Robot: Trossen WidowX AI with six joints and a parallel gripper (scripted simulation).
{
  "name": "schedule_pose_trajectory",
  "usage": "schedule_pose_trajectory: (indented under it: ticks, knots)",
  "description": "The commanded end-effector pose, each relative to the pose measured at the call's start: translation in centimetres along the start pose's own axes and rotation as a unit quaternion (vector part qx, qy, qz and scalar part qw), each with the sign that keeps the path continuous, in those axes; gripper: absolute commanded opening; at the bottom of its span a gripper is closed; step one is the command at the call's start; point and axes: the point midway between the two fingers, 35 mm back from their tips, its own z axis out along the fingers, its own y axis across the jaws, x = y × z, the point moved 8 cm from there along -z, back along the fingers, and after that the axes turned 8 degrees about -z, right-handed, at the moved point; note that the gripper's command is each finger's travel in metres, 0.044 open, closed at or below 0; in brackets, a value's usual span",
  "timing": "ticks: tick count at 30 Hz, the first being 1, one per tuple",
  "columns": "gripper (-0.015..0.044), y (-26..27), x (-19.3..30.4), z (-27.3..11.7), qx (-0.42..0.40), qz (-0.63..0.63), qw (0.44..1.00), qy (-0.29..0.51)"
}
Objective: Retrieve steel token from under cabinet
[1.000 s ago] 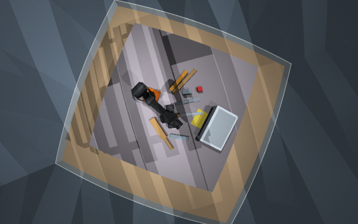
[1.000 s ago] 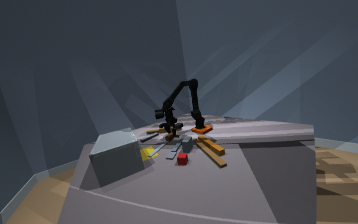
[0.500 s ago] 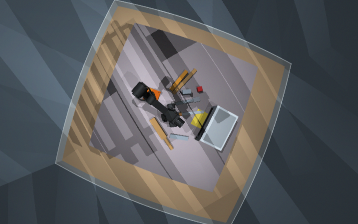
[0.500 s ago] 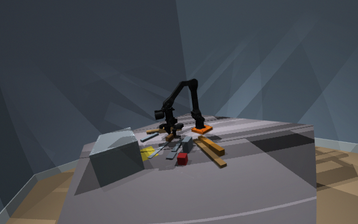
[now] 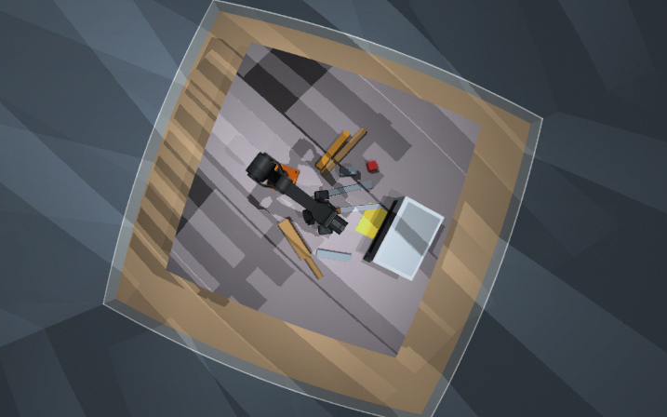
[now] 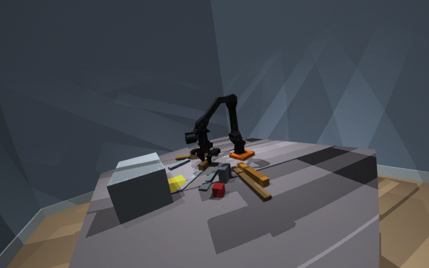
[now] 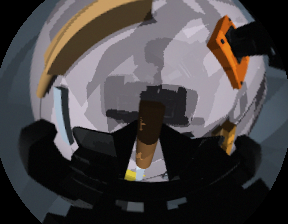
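My gripper (image 6: 206, 162) (image 7: 148, 123) is shut on the brown handle (image 5: 338, 210) (image 6: 203, 166) (image 7: 151, 122) of a long, thin tool, low over the table. The tool's pale grey blade (image 5: 359, 208) (image 6: 193, 179) (image 7: 139, 172) points toward the cabinet, its far end at a corner of the yellow marked area (image 5: 368, 225) (image 6: 176, 180) (image 7: 129, 175). I cannot tell whether the blade touches the table. The pale cabinet (image 5: 410, 238) (image 6: 139, 192) stands just beyond the yellow area, its dark front facing it. The steel token is not visible in any view.
Another grey strip (image 5: 348, 188) lies beside the tool. A grey block (image 5: 347, 171) (image 6: 224, 173), a red cube (image 5: 372, 166) (image 6: 218, 189) and two wooden bars (image 5: 333, 150) are farther that way. On the other side lie a short grey strip (image 5: 333, 255) (image 6: 179, 164) and tan bars (image 5: 293, 236).
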Motion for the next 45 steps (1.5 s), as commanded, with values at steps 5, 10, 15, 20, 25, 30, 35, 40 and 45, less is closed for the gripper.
schedule_pose_trajectory:
  ticks: [5,10,15,20,25,30,35,40,45]
  knots:
    - [0.0000,-0.4,0.8,-0.1,0.000,-0.001,1.000,0.002]
    - [0.0000,-0.6,1.2,-0.1,0.000,-0.001,1.000,0.002]
    - [0.0000,-0.9,1.6,-0.1,0.000,-0.001,1.000,0.002]
    - [0.0000,-1.2,2.0,-0.1,0.000,-0.002,1.000,0.002]
    - [0.0000,-1.5,2.5,-0.1,0.000,-0.002,1.000,0.003]
    - [0.0000,-1.8,2.8,-0.1,0.000,-0.002,1.000,0.003]
    - [0.0000,-2.1,3.3,-0.1,0.000,-0.002,1.000,0.003]
    - [0.0000,-2.4,3.6,-0.1,0.000,-0.002,1.000,0.003]
    - [0.0000,-2.7,4.0,-0.1,0.000,-0.002,1.000,0.003]
